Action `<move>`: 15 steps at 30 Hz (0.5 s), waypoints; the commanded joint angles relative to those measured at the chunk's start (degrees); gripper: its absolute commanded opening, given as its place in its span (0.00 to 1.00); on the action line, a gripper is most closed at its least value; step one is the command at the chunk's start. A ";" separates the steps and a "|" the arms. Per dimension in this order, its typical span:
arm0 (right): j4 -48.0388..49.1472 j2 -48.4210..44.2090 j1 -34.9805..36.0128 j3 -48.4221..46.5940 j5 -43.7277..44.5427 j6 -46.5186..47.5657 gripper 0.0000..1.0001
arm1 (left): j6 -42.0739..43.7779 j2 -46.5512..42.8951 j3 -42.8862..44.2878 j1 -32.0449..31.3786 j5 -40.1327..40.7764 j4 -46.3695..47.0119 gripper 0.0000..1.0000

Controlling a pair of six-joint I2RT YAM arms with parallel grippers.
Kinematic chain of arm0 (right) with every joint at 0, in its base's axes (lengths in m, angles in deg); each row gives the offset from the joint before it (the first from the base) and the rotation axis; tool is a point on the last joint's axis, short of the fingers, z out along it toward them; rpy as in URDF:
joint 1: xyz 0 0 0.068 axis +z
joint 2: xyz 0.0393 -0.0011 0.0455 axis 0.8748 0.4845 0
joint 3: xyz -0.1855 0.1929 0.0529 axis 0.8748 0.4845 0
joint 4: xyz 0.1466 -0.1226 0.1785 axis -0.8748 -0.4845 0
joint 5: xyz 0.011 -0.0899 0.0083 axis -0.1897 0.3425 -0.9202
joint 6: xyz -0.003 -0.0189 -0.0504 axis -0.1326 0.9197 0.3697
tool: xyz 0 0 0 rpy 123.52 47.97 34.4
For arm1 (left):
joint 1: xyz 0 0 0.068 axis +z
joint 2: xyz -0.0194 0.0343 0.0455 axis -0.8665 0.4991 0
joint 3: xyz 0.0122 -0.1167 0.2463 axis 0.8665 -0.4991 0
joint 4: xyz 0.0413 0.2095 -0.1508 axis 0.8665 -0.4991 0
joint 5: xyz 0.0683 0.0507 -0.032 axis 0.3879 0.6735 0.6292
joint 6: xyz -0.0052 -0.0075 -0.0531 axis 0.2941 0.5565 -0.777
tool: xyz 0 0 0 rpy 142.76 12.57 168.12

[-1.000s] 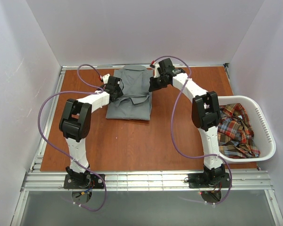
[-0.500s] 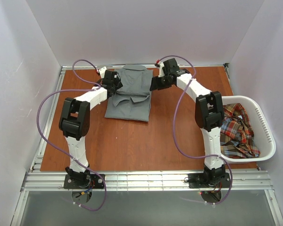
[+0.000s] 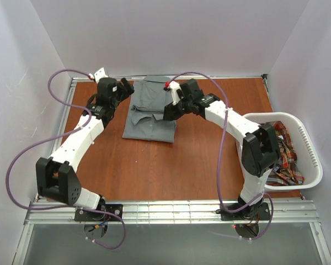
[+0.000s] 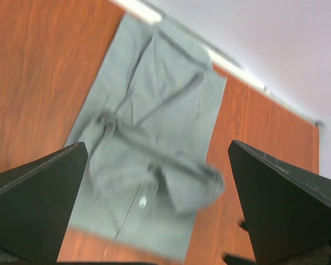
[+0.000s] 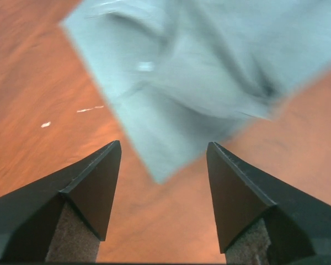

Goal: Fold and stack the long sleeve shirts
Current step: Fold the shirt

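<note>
Lying flat: soft grey shirt, folded rectangle (rumpled placket); left pincer, right pincer both apart.

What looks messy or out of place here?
The plaid shirt is the odd one: it lies crumpled in the white basket, not folded. The grey shirt lies folded on the table, though its front looks a bit rumpled, with one flap bunched up.
</note>
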 commanded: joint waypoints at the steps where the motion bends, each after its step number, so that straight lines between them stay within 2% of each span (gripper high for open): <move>1: 1.61 3.83 2.42 -0.57 -4.09 3.12 0.57 | -2.43 -4.01 -8.67 0.25 -6.75 -7.08 0.98; 6: 0.83 13.49 2.87 -9.01 -7.08 3.38 0.49 | -1.47 -8.67 -18.51 0.25 -10.63 -8.57 0.98; 15: -1.55 29.31 -0.47 -33.43 0.37 4.09 0.48 | 0.29 -8.42 -21.61 0.25 -13.54 -8.84 0.98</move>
